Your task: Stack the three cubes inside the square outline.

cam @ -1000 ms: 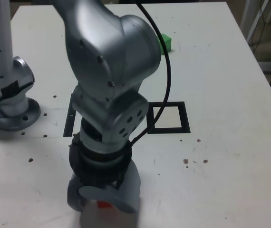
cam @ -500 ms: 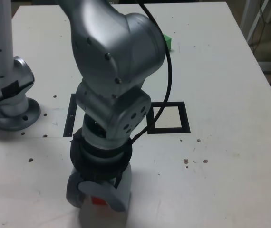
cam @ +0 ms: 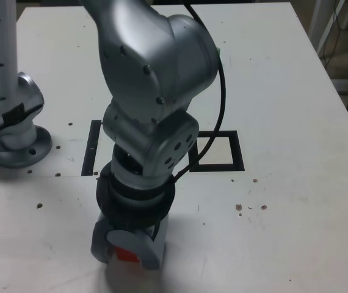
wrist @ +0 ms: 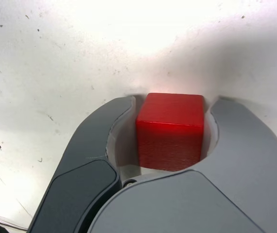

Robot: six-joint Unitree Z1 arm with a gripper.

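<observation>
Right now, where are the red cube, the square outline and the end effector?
red cube (wrist: 170, 128), wrist view, front face.
square outline (cam: 240, 154), exterior view, right border.
end effector (wrist: 170, 104), wrist view, between fingertips.

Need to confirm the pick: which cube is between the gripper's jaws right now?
The red cube, sitting between the jaws of the gripper on the table. The only other cube showing is a green sliver behind the arm.

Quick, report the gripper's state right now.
Gripper: shut on the red cube, jaws against two of its sides, down at the white table.
</observation>
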